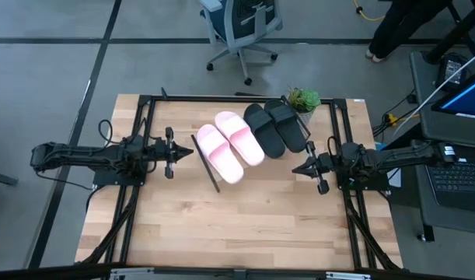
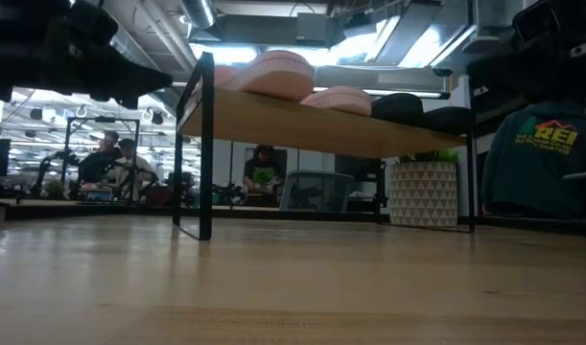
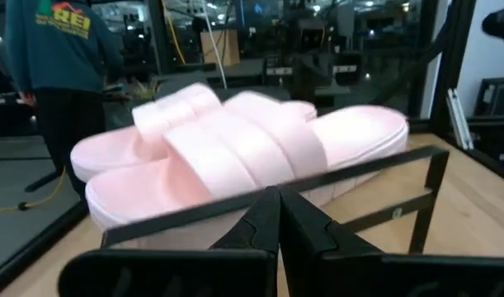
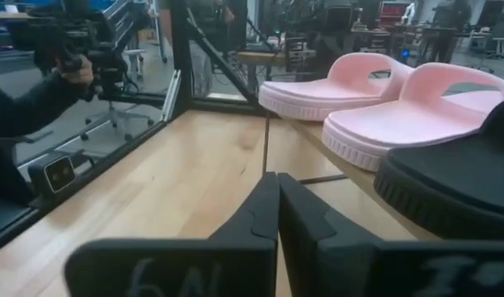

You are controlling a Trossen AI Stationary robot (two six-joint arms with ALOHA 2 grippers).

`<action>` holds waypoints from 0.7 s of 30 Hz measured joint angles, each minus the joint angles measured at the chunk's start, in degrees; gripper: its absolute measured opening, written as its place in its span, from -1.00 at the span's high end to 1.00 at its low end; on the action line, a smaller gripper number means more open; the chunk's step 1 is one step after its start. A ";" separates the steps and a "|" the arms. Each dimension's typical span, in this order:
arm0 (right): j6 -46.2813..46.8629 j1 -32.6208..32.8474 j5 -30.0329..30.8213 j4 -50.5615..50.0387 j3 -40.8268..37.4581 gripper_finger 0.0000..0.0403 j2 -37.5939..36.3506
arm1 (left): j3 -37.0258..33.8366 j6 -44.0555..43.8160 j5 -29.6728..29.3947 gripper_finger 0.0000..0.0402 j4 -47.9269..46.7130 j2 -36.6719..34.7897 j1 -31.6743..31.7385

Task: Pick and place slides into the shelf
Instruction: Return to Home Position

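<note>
Lying side by side on the shelf (image 2: 293, 123), all four slides are being borne by its slanted board: the pink pair (image 1: 239, 138) toward the left arm, and the black pair (image 1: 288, 126) toward the right arm, next to the plant (image 1: 303, 99). No slide is being seen on the table (image 1: 245, 225), and none is being gripped. In the low view the four are being shown in a row along the board; whether any is overhanging cannot be told.

The left gripper (image 1: 183, 152) is being held just beside the shelf's end rod, near the pink pair, with its fingers pressed together on nothing, as is being shown in the left wrist view. The right gripper (image 1: 298, 167) is being held near the black pair but clear of it, and its fingers too are being pressed together with nothing between them. Both are hanging above the table.

The placing is being judged complete, since nothing is being left to pick. By this judgement only the drawing back of both arms to their rest poses is being left. That calls for a clean move away from the shelf, so that no slide is knocked down its slope.
</note>
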 joint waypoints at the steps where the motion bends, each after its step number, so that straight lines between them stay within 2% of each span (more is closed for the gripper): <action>1: -0.14 -0.22 -0.25 -0.20 0.00 0.98 0.00 | -0.20 0.02 0.00 1.00 -0.02 0.04 0.14; 6: -0.28 -3.04 -6.91 -2.03 -0.04 0.98 -2.24 | -0.28 2.55 0.28 1.00 -1.93 -1.97 0.90; 11: 0.92 -6.75 -11.69 -8.35 -0.16 0.98 -7.19 | -0.28 0.45 2.62 1.00 -7.17 -4.70 1.55; 15: 0.26 -8.42 -13.31 -11.74 -0.33 0.98 -10.94 | -0.28 0.06 5.29 1.00 -7.78 -6.11 1.58; 21: 1.55 -8.98 -14.53 -11.50 -3.78 0.98 -15.79 | -2.59 -0.31 5.52 1.00 -6.44 -7.65 1.60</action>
